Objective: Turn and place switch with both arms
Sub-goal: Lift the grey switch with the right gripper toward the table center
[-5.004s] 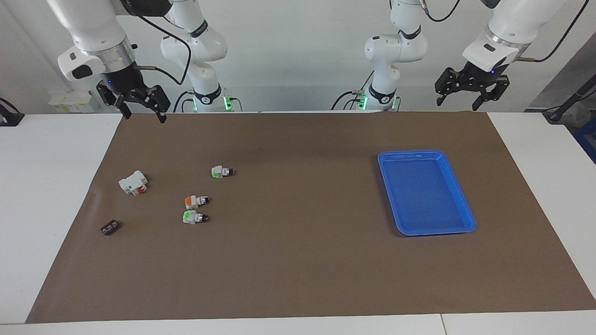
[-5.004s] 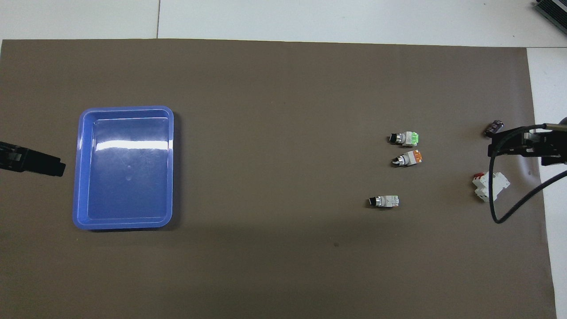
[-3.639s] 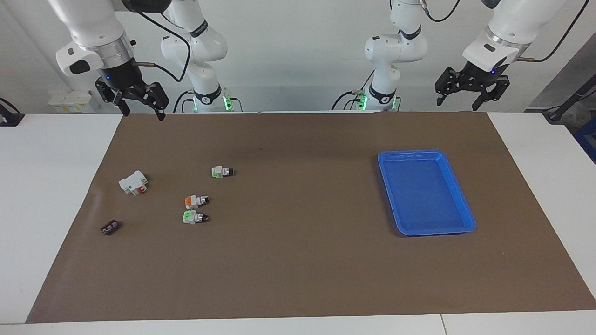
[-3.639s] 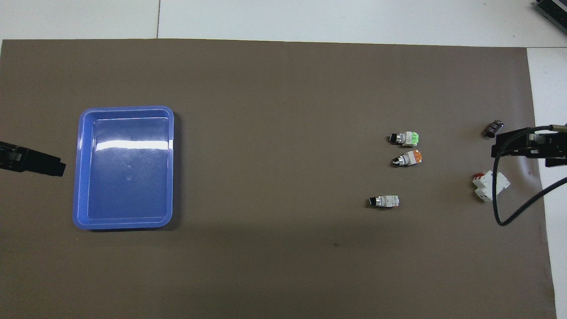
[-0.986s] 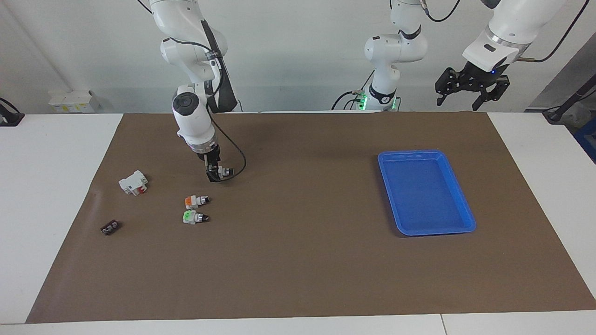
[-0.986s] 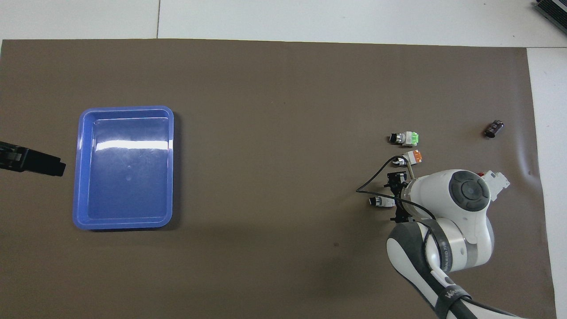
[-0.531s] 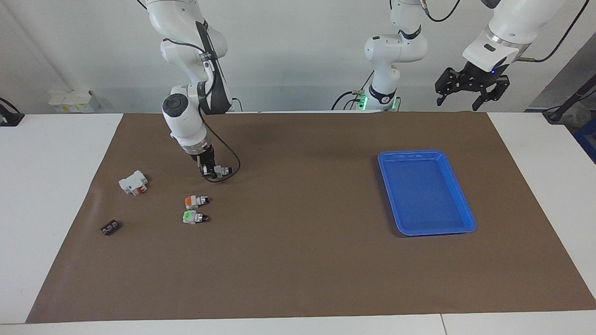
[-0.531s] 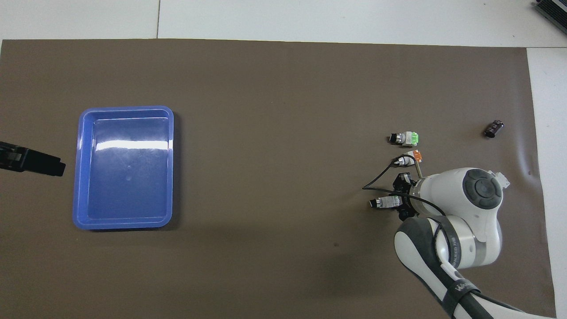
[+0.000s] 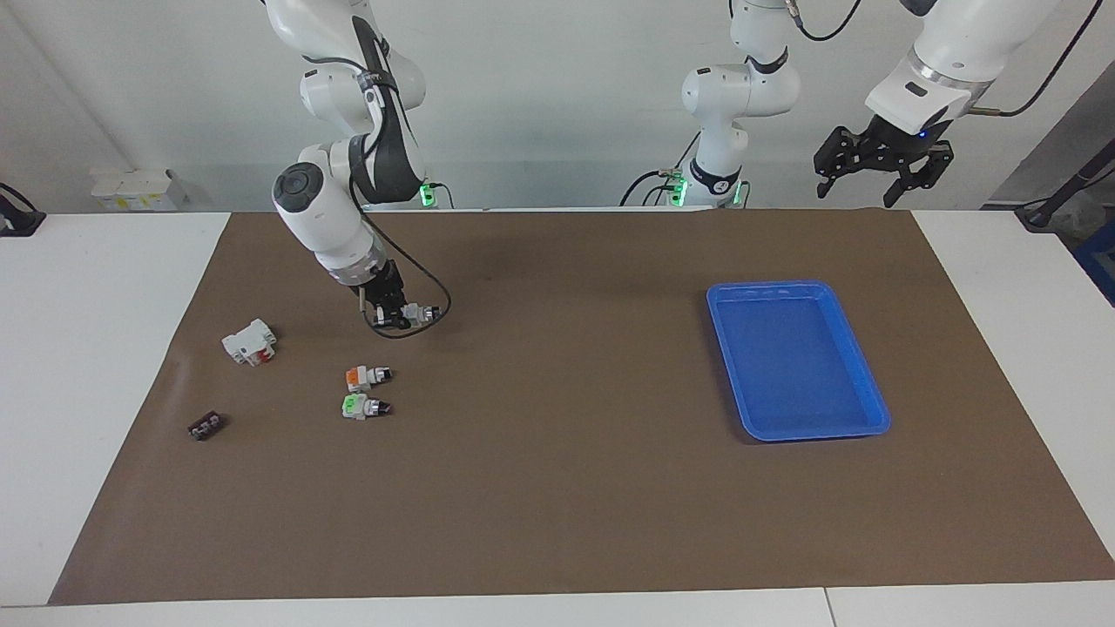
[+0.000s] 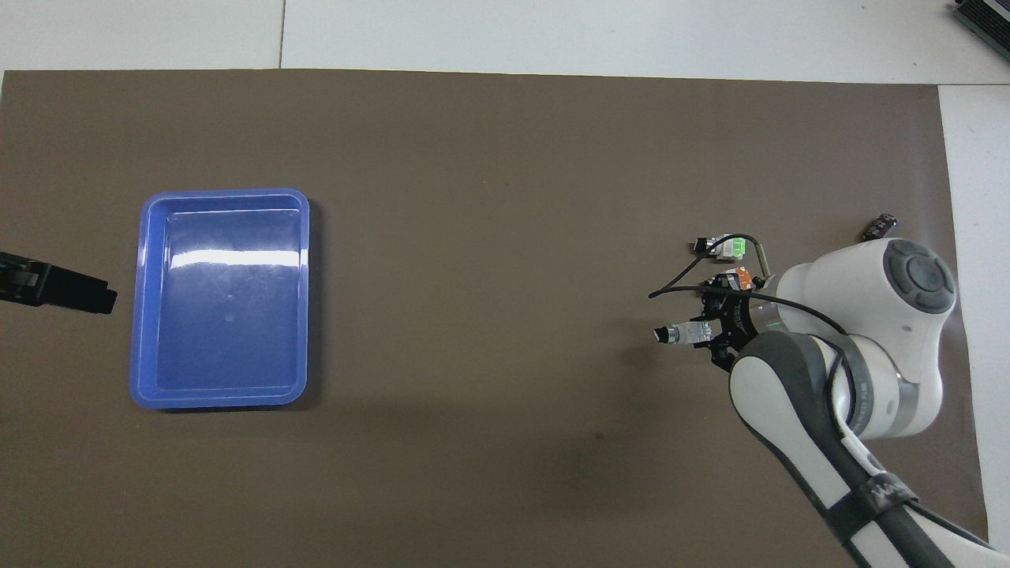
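A white-grey switch point(image 9: 420, 312) with a black tip hangs a little above the brown mat, toward the right arm's end of the table. My right gripper point(image 9: 402, 313) is shut on its body end, and the black tip sticks out toward the tray. In the overhead view the switch point(image 10: 680, 334) pokes out of the right gripper point(image 10: 705, 333), with nearly the whole switch showing. The left gripper point(image 9: 880, 167) waits open, up in the air over the table's edge by its own base. Only the left gripper's dark tip point(image 10: 63, 289) shows in the overhead view, beside the tray.
Two more switches lie on the mat: an orange-ended one point(image 9: 366, 376) and a green-ended one point(image 9: 361, 407). A white block with a red part point(image 9: 250, 341) and a flat black piece point(image 9: 206, 426) lie nearby. A blue tray point(image 9: 766, 286) sits toward the left arm's end.
The right arm came down from beside its base onto the switch. Its gripper shut on the switch and has raised it slightly off the mat. The left arm has not moved.
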Robot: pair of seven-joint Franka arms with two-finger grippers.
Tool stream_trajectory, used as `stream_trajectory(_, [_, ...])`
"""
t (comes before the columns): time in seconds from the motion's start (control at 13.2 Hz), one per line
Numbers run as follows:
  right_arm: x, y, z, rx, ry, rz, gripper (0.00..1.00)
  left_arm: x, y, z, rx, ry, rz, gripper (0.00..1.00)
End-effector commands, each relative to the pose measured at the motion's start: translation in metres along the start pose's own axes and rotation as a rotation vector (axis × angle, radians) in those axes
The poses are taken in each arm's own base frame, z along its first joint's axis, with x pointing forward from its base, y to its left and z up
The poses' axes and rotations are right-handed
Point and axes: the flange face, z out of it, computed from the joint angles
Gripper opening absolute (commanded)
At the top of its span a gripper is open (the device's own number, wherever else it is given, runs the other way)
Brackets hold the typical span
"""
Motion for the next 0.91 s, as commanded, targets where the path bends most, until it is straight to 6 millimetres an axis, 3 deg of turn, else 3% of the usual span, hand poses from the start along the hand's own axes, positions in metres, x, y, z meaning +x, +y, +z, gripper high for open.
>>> stream_trajectory(0.0, [-0.043, -0.012, -0.054, 0.053, -0.151, -0.040, 0.00, -0.009, -0.001, -0.001, 0.018, -0.003, 0.003, 1.00])
stream_trajectory(0.3, [-0.113, -0.025, -0.086, 0.118, -0.390, -0.081, 0.00, -0.009, -0.001, -0.001, 0.018, -0.003, 0.003, 1.00])
stream_trajectory(0.38, [-0.122, -0.031, -0.092, 0.138, -0.426, -0.080, 0.00, -0.008, -0.001, 0.000, 0.018, -0.004, 0.003, 1.00])
stream_trajectory(0.83, [-0.207, -0.053, -0.095, 0.233, -0.574, -0.130, 0.00, -0.011, 0.011, 0.001, 0.017, -0.025, 0.023, 1.00])
